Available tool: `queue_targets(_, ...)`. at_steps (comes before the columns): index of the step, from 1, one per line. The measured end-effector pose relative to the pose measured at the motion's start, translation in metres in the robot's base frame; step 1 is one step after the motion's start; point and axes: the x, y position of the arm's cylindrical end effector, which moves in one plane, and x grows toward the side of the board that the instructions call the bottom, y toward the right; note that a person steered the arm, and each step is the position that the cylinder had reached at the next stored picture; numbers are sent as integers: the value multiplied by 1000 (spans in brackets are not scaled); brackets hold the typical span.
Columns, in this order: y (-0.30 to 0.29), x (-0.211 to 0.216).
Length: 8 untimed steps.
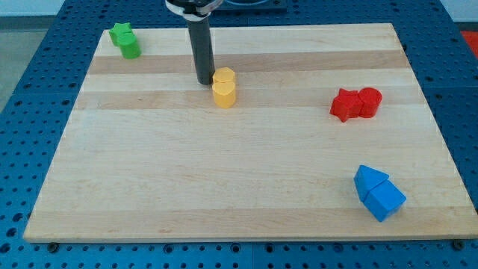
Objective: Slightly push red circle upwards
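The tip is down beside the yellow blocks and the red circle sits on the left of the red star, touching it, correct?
Not quite. The camera view shows the red circle on the view's right of the red star, touching it. The rest holds: my tip is down just to the view's left of the yellow blocks, far from the red pair.

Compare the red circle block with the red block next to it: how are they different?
The red circle has a round outline; the red star-like block has pointed, jagged edges. The circle sits on the view's right, the star-like block on the view's left, and their sides touch. Both share the same red colour and similar height. My tip is far from both, beside the yellow blocks.
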Motion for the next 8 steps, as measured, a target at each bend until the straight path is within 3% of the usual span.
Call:
queue_targets(2, 19, 0)
queue_targets(4, 11, -50)
queue_targets(6, 182, -74)
queue_targets(7, 297, -65)
queue_targets(8, 366, -30)
